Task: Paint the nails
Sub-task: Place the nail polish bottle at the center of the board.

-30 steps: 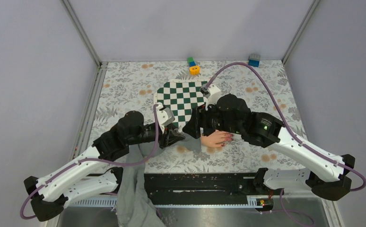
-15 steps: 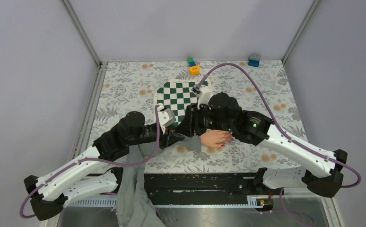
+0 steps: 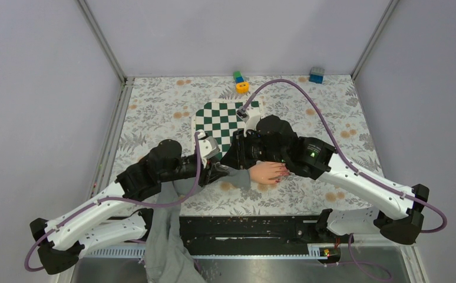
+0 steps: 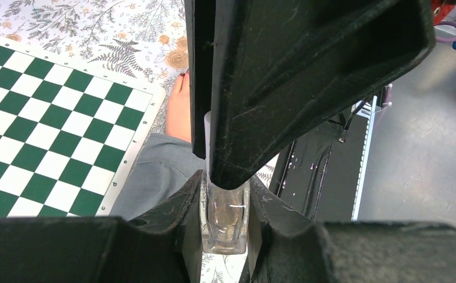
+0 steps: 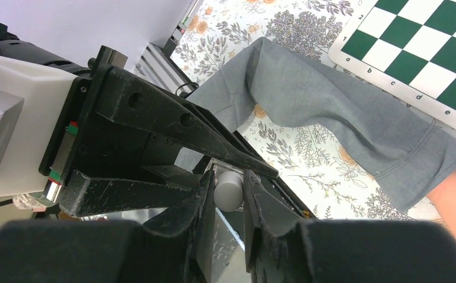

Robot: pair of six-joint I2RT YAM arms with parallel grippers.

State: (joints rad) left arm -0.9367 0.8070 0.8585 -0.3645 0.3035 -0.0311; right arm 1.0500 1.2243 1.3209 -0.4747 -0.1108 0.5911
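Left tool (image 4: 224, 197): black, scuffed plastic, two fingers; clamped on the flat sides of the clear bottle.
Clear bottle (image 4: 224, 223): square-sided, transparent glass.
Right tool (image 5: 228, 181): black, wedge-shaped fingers; pressed against both sides of the pale cap.
Pale cap (image 5: 228, 190): smooth, rounded, grey-white cylinder.
Nails (image 3: 284, 172): tiny, glossy, dark red; they tipped the fingers of the hand, just right of where the two tools met.
Hand (image 3: 268, 173): pale pinkish, smooth; lay flat on the surface, partly beneath the right arm.
Sleeve (image 5: 331, 112): grey, soft, creased cloth; trailed over the near edge.
Chessboard (image 3: 221, 121): flat, green and white squares; lay just beyond the hand.
Surface (image 3: 155, 106): floral-printed covering.
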